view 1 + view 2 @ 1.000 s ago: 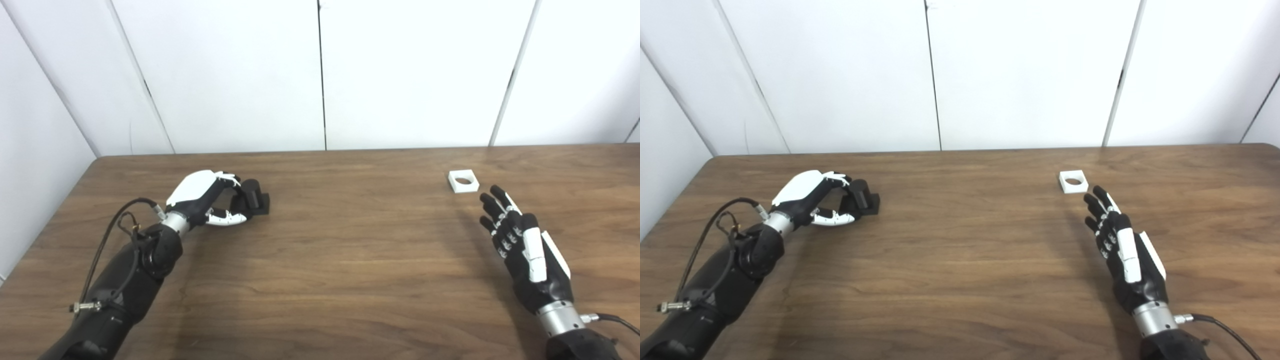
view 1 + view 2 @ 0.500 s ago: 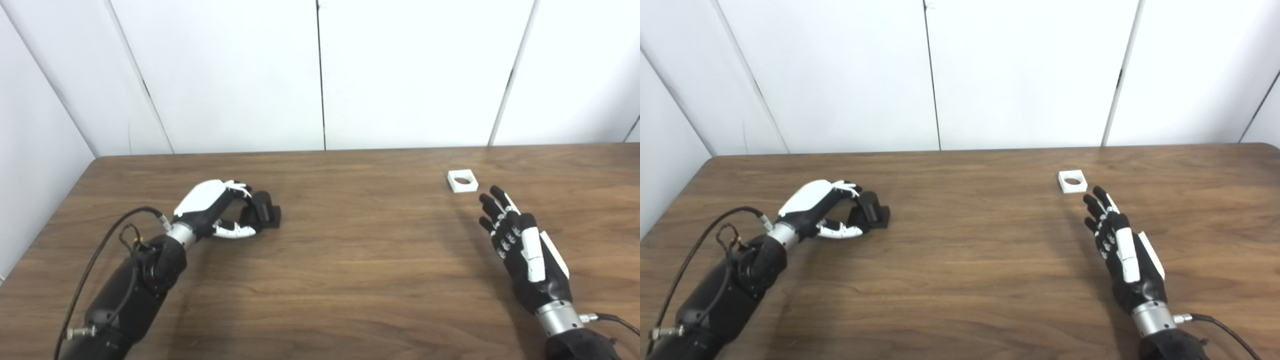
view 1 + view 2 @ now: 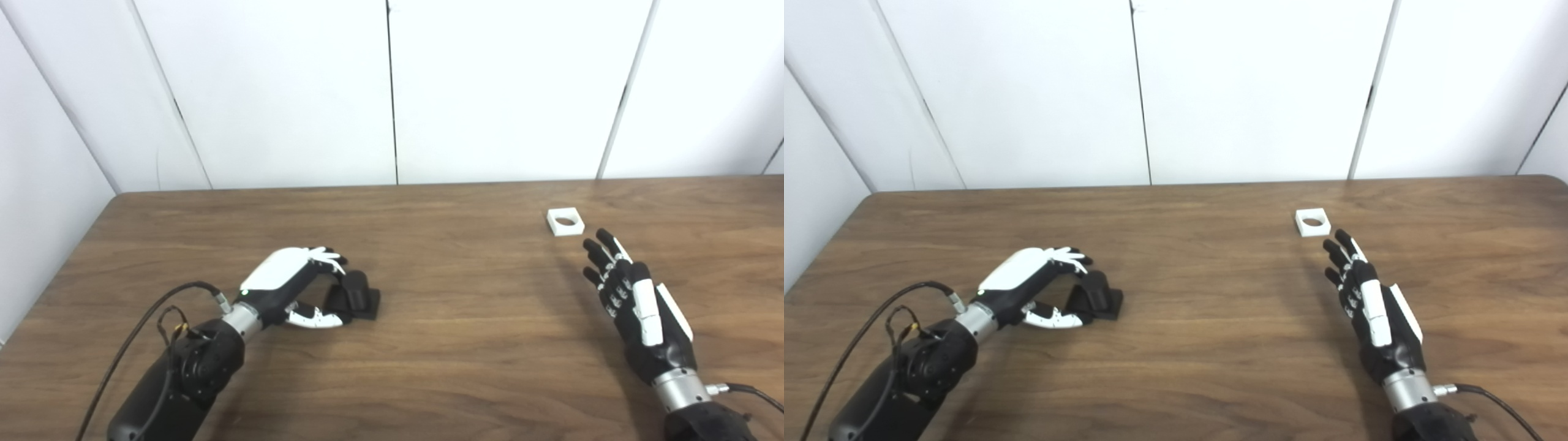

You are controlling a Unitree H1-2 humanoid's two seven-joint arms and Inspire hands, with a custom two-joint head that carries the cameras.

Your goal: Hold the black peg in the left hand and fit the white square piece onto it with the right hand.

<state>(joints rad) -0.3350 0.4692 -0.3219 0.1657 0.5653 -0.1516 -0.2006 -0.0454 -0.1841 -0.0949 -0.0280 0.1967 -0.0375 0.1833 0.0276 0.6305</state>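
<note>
Left eye view: the left hand [image 3: 288,288] is curling its fingers and thumb around the black peg [image 3: 357,295], which is moving along with the hand in its grip. The right hand [image 3: 637,306] is hovering spread wide, holding nothing; the white square piece [image 3: 565,221] is lying just ahead of its fingertips.

Right eye view: the peg's square base is showing more plainly, and white wall panels [image 3: 1249,92] are standing behind the table.

Dark brown wood-grain table [image 3: 465,343] fills the lower half; white panelled wall [image 3: 508,92] with dark vertical seams at 12 o'clock.
</note>
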